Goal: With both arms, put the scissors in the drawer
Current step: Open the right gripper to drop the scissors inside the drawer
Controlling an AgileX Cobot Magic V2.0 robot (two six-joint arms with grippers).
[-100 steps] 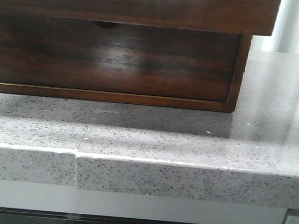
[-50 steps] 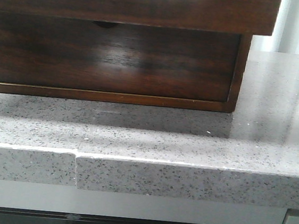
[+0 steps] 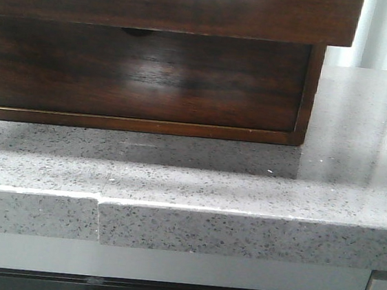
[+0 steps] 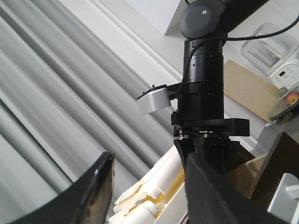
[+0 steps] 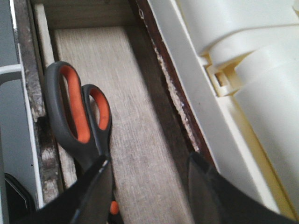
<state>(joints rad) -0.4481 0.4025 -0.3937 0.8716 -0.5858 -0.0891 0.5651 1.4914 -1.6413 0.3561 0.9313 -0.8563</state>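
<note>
The scissors (image 5: 77,112), with orange handles edged in dark grey, lie on the pale wood floor (image 5: 140,116) of the open drawer in the right wrist view. Their blades are hidden under one finger. My right gripper (image 5: 149,161) is open above the drawer floor, one finger (image 5: 100,186) over the scissors, the other near the drawer's dark side wall. The drawer's dark brown front (image 3: 194,10), with a white cut-out, juts out at the top of the front view. My left gripper (image 4: 149,161) is open and empty, raised, facing the right arm (image 4: 203,93).
Below the open drawer sits a shut drawer (image 3: 139,73) with a small half-round notch. The cabinet stands on a grey speckled counter (image 3: 244,185). White moulded plastic parts (image 5: 243,70) lie beside the drawer. A wooden board (image 4: 247,86) and grey curtains lie beyond.
</note>
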